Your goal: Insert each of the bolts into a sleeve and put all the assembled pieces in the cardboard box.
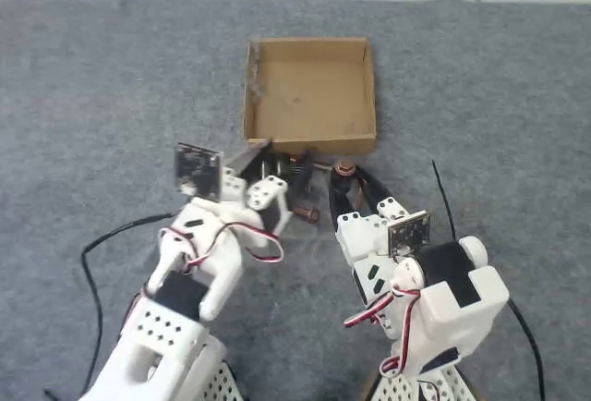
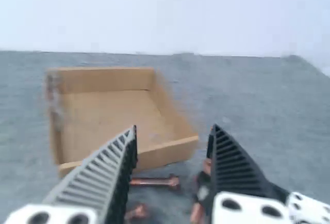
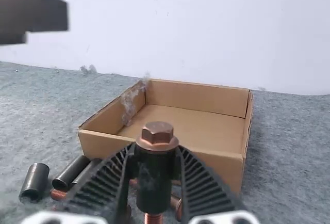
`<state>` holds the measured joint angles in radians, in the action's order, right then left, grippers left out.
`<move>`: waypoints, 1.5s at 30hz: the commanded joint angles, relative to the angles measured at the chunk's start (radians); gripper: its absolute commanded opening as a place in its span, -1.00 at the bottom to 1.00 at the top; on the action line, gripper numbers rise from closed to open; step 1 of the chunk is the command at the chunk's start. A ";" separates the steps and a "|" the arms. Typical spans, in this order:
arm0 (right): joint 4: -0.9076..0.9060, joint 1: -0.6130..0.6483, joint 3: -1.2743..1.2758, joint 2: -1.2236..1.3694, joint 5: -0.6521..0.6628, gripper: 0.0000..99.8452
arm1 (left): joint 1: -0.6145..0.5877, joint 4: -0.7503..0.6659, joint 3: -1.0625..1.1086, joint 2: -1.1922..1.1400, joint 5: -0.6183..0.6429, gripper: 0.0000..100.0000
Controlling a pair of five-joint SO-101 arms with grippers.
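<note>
No text, label, number or sign can be read. The cardboard box point(image 1: 309, 96) has plain walls, and any print on the arms' circuit boards point(image 1: 198, 169) is too small to make out.

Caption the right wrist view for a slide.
Right gripper clamps a black sleeve with a copper bolt through it, before the cardboard box; loose sleeves lie nearby.
</note>
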<state>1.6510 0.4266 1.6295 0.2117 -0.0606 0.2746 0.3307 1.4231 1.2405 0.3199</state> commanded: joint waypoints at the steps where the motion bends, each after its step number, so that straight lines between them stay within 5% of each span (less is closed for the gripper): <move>1: 0.024 -0.013 0.023 -0.041 0.011 -0.99 | -0.097 0.112 0.002 0.112 0.006 -0.58; 10: 0.022 -0.013 0.025 -0.041 0.011 -0.99 | -0.342 0.273 0.274 0.457 0.005 -0.58; 18: 0.030 -0.036 0.025 -0.042 0.011 -0.99 | -0.474 0.652 0.262 0.562 -0.094 -0.58; 32: 0.064 -0.139 -0.149 -0.050 0.069 -0.99 | -0.531 0.678 0.262 0.560 -0.123 -0.59; 37: 0.054 -0.162 -0.265 -0.050 0.215 -0.99 | -0.531 0.678 0.262 0.560 -0.123 -0.88; 45: -0.208 -0.163 -0.535 -0.050 0.292 -0.99 | -0.534 0.678 0.262 0.560 -0.123 -0.98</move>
<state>1.5267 0.2808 1.2306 0.2133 0.2079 -0.2547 1.0042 1.6947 1.8006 0.2094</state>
